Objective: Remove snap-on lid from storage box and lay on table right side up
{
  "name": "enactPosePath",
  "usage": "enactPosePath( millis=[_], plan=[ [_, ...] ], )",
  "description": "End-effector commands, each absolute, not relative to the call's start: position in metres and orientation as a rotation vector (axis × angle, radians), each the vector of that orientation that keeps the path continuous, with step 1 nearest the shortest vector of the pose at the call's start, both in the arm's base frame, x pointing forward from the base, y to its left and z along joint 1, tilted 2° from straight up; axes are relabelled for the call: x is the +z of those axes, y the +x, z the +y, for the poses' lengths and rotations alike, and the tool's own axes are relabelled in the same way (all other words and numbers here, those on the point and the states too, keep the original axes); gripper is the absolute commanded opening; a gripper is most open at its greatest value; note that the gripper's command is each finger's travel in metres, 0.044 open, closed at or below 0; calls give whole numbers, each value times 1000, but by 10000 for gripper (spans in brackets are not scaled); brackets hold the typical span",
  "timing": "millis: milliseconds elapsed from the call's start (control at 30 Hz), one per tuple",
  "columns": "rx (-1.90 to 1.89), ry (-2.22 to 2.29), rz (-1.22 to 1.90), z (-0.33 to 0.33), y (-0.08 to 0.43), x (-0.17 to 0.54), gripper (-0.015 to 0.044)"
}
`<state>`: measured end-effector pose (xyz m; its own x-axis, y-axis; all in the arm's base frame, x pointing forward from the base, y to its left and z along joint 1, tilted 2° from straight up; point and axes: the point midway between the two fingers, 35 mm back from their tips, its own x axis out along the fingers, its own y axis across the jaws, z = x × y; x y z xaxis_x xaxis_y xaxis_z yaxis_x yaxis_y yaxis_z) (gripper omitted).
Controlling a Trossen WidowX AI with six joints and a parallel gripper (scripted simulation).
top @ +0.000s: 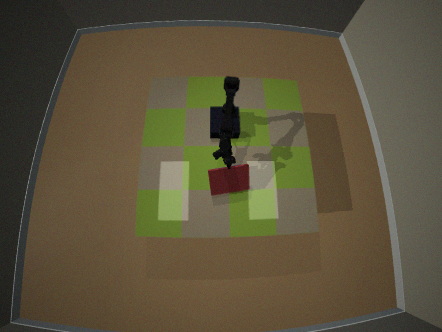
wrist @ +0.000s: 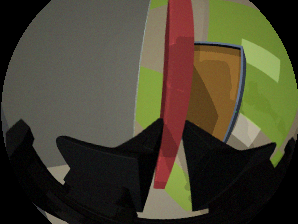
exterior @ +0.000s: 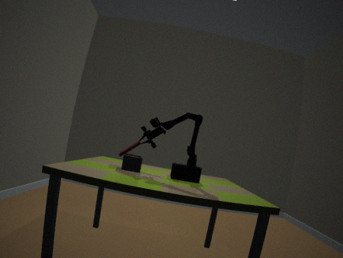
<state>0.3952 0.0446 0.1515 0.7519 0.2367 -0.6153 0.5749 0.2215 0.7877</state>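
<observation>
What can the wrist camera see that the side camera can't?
Only the wrist view shows the orange-brown inside of the open storage box and the fingers pinching the lid's edge. Only the exterior view shows the whole arm, the table with its legs, and the lid held in the air, tilted, above the box. Both show the gripper shut on the red lid.

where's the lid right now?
The red lid is off the box, pinched by one edge in the gripper and tilted in the air above the box.
</observation>
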Motion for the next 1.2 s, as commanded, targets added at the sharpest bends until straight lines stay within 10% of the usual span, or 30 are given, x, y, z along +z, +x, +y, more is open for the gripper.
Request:
enactPosePath(
  millis=[0, 1167],
  plan=[
    [-253, 1365, 717, 45, 397, 164, 0],
    [-253, 1367, 718, 73, 381, 173, 0]
  ],
)
